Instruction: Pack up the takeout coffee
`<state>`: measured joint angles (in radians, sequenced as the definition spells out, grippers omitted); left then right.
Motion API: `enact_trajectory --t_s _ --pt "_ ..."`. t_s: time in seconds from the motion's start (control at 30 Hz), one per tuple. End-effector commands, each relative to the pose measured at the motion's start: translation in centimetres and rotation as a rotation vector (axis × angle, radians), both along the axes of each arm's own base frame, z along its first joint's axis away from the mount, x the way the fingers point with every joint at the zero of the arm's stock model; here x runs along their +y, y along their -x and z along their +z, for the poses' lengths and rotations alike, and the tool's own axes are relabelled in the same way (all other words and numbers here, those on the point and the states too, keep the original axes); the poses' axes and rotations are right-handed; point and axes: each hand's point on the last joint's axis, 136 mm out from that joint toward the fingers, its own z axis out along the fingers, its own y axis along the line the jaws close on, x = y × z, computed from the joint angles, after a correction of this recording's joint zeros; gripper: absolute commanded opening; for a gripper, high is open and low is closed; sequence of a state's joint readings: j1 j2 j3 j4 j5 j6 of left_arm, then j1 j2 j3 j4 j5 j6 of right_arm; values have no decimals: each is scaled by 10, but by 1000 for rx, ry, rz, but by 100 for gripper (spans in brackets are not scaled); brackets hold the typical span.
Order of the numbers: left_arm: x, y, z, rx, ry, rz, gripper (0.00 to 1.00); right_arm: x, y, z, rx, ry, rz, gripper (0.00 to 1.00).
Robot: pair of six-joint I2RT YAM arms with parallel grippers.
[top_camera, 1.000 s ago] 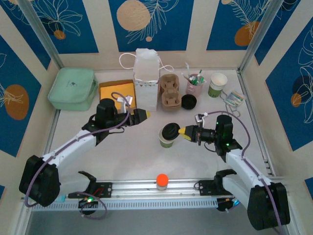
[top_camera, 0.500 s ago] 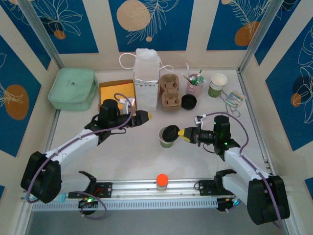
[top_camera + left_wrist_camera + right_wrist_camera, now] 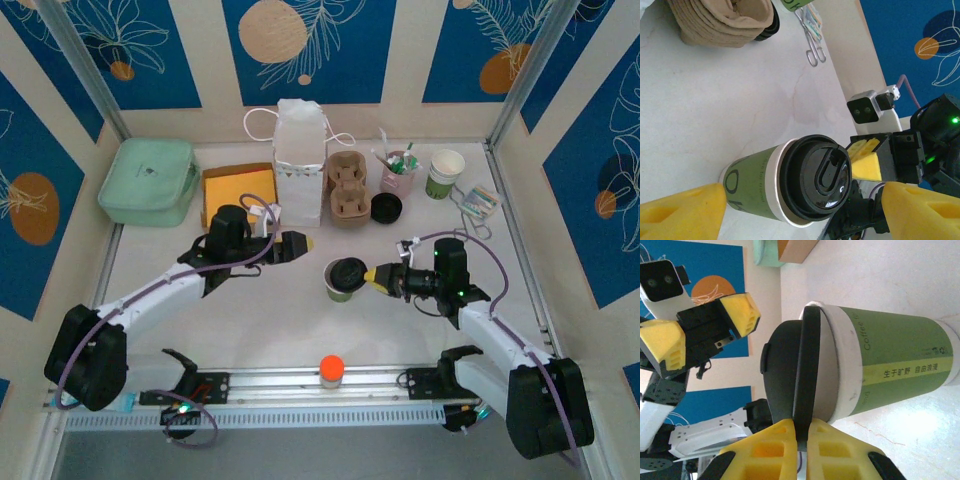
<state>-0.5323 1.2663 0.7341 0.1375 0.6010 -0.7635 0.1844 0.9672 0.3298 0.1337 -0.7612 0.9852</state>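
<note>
Green takeout coffee [image 3: 341, 283], lid [image 3: 816, 176] rim seemingly in tight right claw [image 3: 371, 274]; left claw [image 3: 300, 242] wide.

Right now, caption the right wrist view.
Right gripper pinches the black lid atop the green cup; left gripper open beyond.

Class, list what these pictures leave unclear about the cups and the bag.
- Whether the coffee cup holds any drink: left wrist view, the black lid covers its mouth.
- Inside of the white bag: top view, its top is open, but the inside isn't clear.
- Contents of the pink cup: top view, too small.
</note>
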Motion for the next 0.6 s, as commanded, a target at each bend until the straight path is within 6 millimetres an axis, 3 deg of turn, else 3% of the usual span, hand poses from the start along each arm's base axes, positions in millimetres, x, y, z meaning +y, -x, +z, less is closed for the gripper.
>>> enact_trajectory --t_s 0.0,0.57 --pt "-5 -2 10 -40 -5 -16 81 0 1 -5 8 38 3 11" --pt "-17 3 -7 -15 -34 -66 81 -2 -4 -9 19 71 -17 18"
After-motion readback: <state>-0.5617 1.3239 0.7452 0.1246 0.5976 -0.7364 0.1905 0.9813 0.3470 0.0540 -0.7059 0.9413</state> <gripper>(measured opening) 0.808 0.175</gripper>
